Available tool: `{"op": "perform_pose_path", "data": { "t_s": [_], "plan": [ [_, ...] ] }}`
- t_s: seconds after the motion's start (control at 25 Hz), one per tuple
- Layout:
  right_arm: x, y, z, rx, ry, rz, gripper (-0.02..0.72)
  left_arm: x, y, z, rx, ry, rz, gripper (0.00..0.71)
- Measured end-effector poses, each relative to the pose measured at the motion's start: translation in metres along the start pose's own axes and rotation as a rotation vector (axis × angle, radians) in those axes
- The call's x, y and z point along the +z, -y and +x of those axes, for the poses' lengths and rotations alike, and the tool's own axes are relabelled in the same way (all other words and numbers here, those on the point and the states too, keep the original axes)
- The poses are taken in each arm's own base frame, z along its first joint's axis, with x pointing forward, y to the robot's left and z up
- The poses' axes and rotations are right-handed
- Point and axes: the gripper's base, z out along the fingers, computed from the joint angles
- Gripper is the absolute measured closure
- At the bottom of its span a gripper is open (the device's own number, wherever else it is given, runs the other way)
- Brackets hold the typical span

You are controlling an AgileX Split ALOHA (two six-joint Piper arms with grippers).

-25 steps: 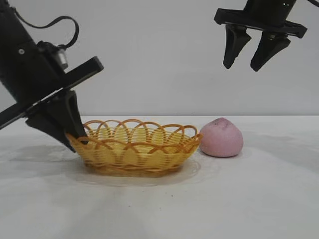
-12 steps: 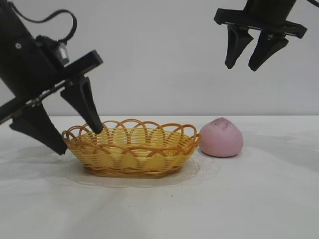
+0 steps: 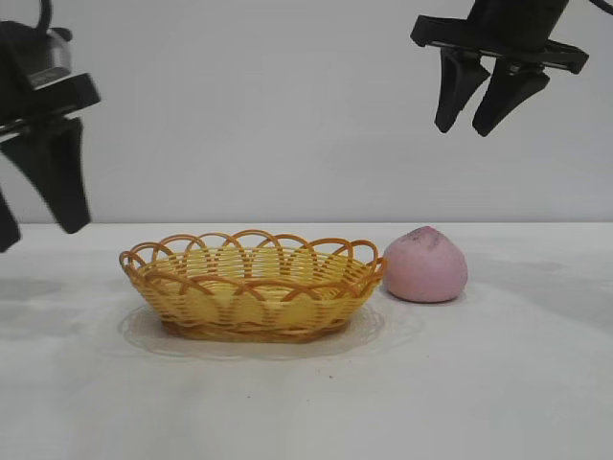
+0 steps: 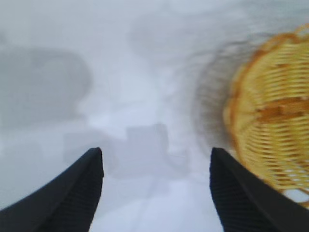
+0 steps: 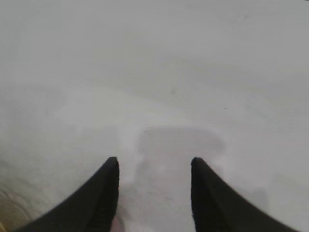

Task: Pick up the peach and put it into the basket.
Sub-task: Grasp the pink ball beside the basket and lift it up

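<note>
While the basket (image 3: pixel 254 285) sits near the middle of the white table (image 3: pixel 498 383), we take it as our landmark for everything else. We see its yellow-orange weave and looped rim, and nothing lies inside it. We find the peach (image 3: pixel 425 265) on the table just beside the basket's right end, very close to the rim, though we cannot tell whether the two touch; it rests on its flat side with the small tip pointing up. We see the left gripper (image 3: pixel 34 206) to the left of the basket and above the level of its rim, well clear of the weave, with its two dark fingers (image 3: pixel 59 172) pointing down and standing apart, nothing between them. From the left wrist view we see the same spread fingers (image 4: pixel 72 198) over bare table, and the basket's rim (image 4: pixel 241 96) off to one side of them. We see the right gripper (image 3: pixel 484 105) high above and to the right of the basket, roughly over the peach and far above it, its fingers also parted and holding nothing. From the right wrist view those fingers (image 5: pixel 99 200) frame only white table.
</note>
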Motion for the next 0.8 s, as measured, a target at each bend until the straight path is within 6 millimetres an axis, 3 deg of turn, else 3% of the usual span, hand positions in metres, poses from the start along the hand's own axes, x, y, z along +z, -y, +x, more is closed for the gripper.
{"op": "perform_pose_path", "data": {
  "t_s": [0.2,0.36,0.44,0.6,0.8],
  "plan": [
    [0.000,0.000,0.000,0.002,-0.002,-0.002,0.372,-0.068,-0.004,-0.001,-0.040,0.139,-0.091,0.291],
    [0.000,-0.001,0.000,0.009,-0.001,-0.007,0.372,-0.152,0.001,0.015,-0.065,0.324,-0.100,0.291],
    [0.000,-0.001,0.000,0.012,0.000,-0.013,0.372,-0.191,0.004,0.037,-0.068,0.371,-0.107,0.291],
    [0.001,-0.010,0.001,-0.016,-0.009,-0.029,0.372,-0.245,0.010,0.091,-0.088,0.384,-0.118,0.291],
    [0.012,-0.018,0.008,-0.019,-0.073,-0.063,0.372,-0.279,0.014,0.152,-0.134,0.373,-0.122,0.291]
  ]
}}
